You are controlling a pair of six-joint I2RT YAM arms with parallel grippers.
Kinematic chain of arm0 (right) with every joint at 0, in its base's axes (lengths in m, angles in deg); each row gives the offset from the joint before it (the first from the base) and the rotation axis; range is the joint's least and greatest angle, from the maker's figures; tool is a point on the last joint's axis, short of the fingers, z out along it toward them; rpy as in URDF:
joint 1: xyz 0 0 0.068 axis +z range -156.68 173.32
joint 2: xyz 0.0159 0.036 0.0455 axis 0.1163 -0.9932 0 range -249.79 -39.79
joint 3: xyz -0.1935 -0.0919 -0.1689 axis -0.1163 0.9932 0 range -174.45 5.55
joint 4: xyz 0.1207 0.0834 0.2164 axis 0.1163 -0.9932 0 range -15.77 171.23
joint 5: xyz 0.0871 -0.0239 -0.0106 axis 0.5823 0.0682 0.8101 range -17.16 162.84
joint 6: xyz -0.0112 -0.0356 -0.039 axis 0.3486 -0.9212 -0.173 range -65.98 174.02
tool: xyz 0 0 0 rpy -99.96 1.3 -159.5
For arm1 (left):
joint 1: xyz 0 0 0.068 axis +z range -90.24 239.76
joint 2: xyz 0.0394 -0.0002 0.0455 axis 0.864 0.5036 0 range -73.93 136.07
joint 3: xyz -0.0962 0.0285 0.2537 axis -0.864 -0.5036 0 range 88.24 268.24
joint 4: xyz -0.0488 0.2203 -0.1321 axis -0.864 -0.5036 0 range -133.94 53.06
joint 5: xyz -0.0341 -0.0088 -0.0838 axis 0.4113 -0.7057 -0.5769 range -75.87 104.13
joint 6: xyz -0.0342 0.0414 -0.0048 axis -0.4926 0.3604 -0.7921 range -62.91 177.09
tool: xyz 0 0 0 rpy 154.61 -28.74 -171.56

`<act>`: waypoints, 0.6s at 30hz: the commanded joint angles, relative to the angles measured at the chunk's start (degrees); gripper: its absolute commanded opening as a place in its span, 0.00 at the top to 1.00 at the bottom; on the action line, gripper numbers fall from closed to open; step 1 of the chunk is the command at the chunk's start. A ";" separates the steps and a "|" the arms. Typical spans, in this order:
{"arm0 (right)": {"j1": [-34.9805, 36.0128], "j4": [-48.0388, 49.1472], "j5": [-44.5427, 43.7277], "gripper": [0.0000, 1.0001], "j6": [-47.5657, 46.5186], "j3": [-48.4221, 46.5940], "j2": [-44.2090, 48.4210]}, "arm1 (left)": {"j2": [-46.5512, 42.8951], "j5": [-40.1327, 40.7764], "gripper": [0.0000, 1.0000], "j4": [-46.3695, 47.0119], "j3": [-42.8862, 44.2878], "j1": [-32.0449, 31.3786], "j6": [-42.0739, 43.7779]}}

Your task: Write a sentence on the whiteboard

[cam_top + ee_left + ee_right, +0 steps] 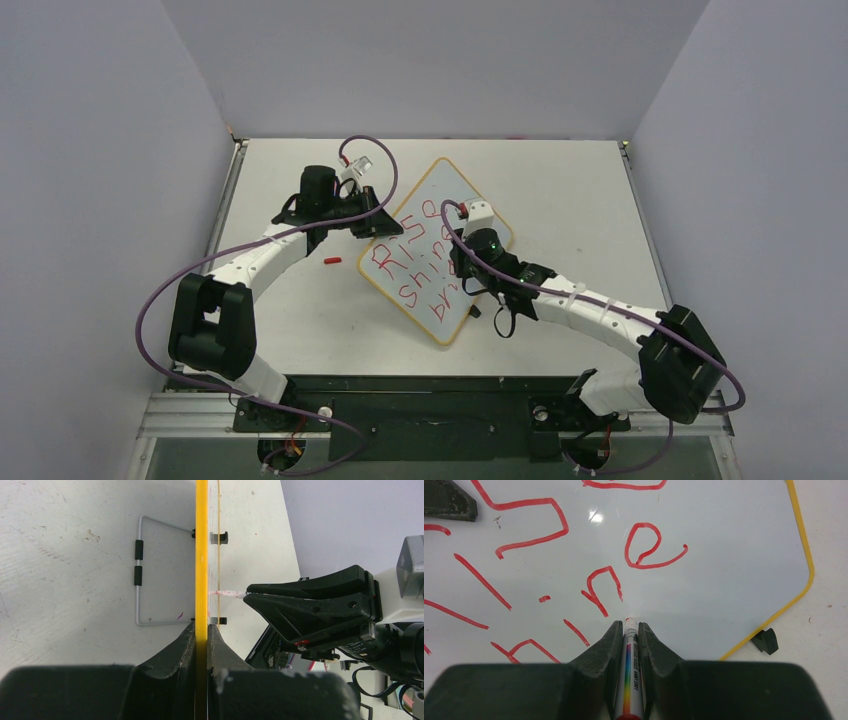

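Right wrist: marker (628, 680) against whiteboard (724, 555)

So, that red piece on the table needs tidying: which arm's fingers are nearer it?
Left. The left fingers clamp the edge of the whiteboard beside the red piece; the right fingers hold a marker farther across the board.

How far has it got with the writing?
Done: red words fill much of the whiteboard. In hand: the left hand clamps its yellow edge, and the right hand holds a marker tip at the surface. Left: the last word seems unfinished.
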 commanded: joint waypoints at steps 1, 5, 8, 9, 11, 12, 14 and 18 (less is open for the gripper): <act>0.02 1.19 0.71 1.00 -0.13 -2.26 -1.50 | -1.84 2.20 1.00 1.81 2.23 -0.04 3.15; -0.03 1.19 0.72 1.00 0.15 -1.22 -1.28 | -1.73 2.19 1.00 1.76 2.27 -0.04 3.14; 0.00 1.19 0.53 1.00 0.36 -0.33 -0.58 | -1.69 2.11 1.00 1.83 2.28 -0.04 3.14; -0.06 1.19 0.53 1.00 0.43 0.21 -0.41 | -1.76 2.12 1.00 1.84 2.29 -0.08 3.17; -0.01 1.19 0.60 1.00 0.75 1.35 0.09 | -1.86 2.15 1.00 1.77 2.24 -0.08 3.12; 0.02 1.19 0.71 1.00 1.07 1.73 0.39 | -1.86 2.15 1.00 1.83 2.26 -0.10 3.14; 0.01 1.19 0.97 1.00 1.62 3.12 0.92 | -1.91 2.20 1.00 1.78 2.26 -0.06 3.18; 0.01 1.85 1.03 1.00 2.59 6.24 2.08 | -1.87 2.27 1.00 1.77 2.20 -0.06 3.17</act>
